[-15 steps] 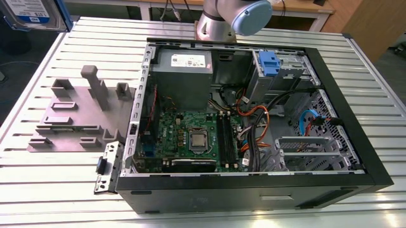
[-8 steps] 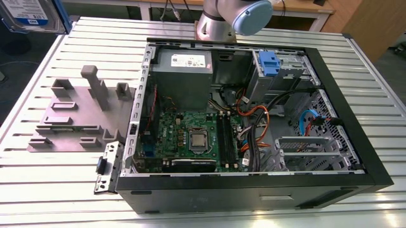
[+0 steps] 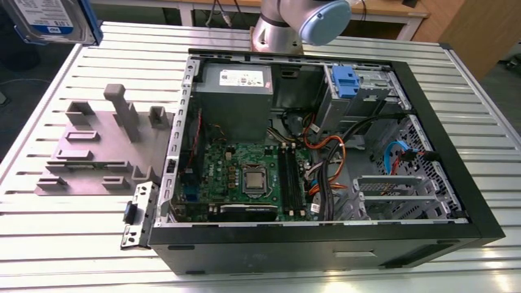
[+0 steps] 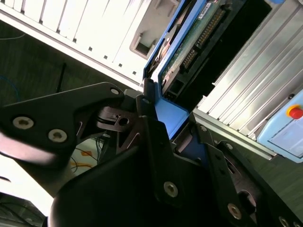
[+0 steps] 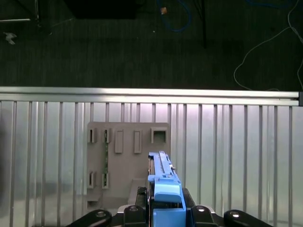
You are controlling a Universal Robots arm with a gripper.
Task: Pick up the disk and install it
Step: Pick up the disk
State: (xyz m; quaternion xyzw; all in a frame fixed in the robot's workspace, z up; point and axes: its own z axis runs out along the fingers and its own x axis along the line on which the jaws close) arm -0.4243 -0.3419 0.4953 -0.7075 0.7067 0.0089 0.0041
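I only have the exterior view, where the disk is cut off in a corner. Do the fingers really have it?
Observer: Yes. In the first wrist view the fingers are shut on the disk by its blue carrier, edge-on.
Operator: What is beneath it?
Observer: The grey fixture plate on the slatted table, not the computer case.
Operator: Which face shows?
Observer: In the second wrist view, its green circuit board with the connector pins.
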